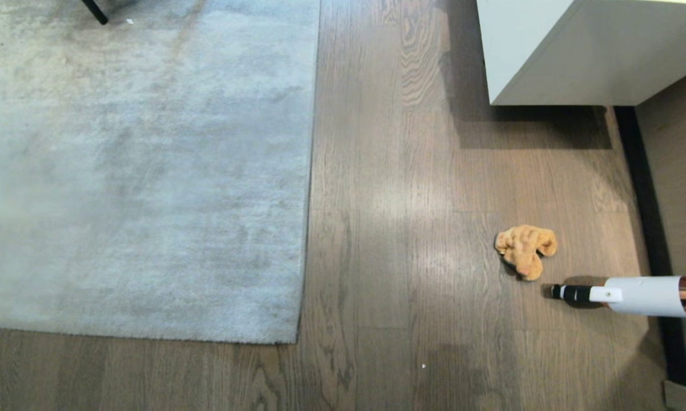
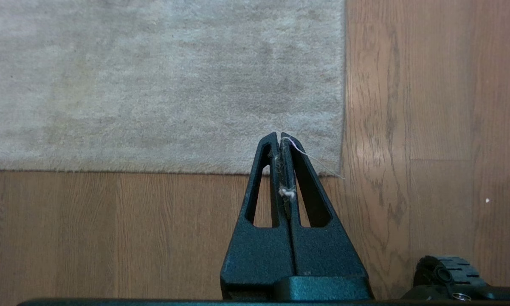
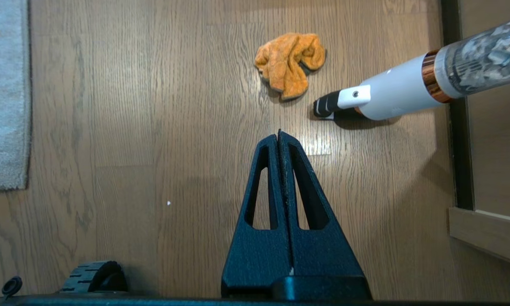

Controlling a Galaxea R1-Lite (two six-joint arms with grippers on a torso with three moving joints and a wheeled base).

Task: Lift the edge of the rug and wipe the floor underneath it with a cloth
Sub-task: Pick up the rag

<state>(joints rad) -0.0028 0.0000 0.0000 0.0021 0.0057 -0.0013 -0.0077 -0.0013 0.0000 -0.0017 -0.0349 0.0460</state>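
Observation:
A large pale grey rug (image 1: 137,171) lies flat on the brown wood floor (image 1: 400,245); its straight rug edge (image 1: 307,217) and square corner (image 1: 294,341) face the bare planks. The crumpled orange cloth (image 1: 525,249) lies on the floor to the right of the rug, also seen as the cloth (image 3: 289,63) in the right wrist view. My left gripper (image 2: 279,135) is shut and empty, with lint on its fingers, high above the rug corner (image 2: 337,170). My right gripper (image 3: 278,133) is shut and empty, above bare floor short of the cloth. Neither arm shows in the head view.
A white handheld vacuum (image 1: 634,295) lies on the floor just right of the cloth, nozzle toward it. A white cabinet (image 1: 577,51) stands at the far right. A dark strip (image 1: 645,217) and a wood panel line the right side. A thin black furniture leg (image 1: 94,11) stands on the rug.

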